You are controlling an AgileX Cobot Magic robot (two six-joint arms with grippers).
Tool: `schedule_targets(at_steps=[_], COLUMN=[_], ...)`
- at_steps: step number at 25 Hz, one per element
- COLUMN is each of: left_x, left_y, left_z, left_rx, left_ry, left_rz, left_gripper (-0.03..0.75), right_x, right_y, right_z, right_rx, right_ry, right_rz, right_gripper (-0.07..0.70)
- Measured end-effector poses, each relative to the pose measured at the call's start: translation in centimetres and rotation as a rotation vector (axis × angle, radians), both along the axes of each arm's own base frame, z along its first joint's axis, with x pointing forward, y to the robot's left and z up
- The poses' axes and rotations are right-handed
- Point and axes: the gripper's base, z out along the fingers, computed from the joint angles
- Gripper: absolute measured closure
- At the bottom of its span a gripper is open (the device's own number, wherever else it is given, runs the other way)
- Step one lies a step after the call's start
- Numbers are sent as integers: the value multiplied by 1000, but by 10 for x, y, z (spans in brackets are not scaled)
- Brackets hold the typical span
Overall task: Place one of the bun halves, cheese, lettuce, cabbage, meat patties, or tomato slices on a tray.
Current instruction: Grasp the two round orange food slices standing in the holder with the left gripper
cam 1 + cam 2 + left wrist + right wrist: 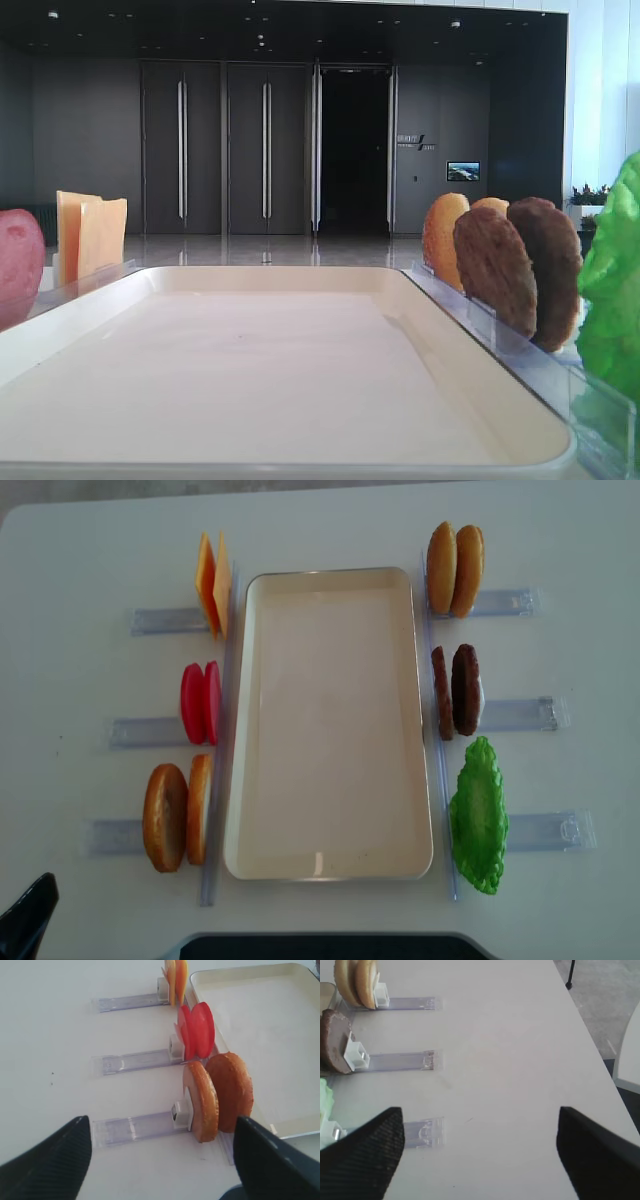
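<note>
Though blurred, seemingly grainy oval meat patties point(520, 268)

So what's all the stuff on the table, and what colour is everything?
tray: one, cream-white, middle of the table, nothing on it
cheese: two slices, yellow-orange, upright, left of the tray, far end
tomato slices: two, red, upright, left, middle
bun halves: two, golden-brown, upright, left, near end
second bun pair: two, golden, right, far end
meat patties: two, dark brown, right, middle
lettuce: one, bright green, right, near end
clear holders: six, see-through, one by each food
table: one, white
left pincer: black, open
right pincer: black, open
</note>
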Motion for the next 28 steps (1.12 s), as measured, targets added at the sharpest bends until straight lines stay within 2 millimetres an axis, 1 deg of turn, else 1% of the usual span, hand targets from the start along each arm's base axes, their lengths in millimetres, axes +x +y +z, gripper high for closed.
schedule_targets(at_steps=[10, 17, 28], left_x=[0, 0, 0], left_y=[0, 1, 2], left_z=[0, 0, 0], left_rx=[1, 9, 24], left_ry=[0, -1, -2], left_rz=[0, 6, 16], left_gripper=[26, 69, 72], right_x=[0, 0, 0], right_y=[0, 0, 0], right_z=[0, 0, 0], right_rx=[0, 0, 0], right_ry=[0, 0, 0], right_rz=[0, 0, 0], right_gripper=[45, 45, 45])
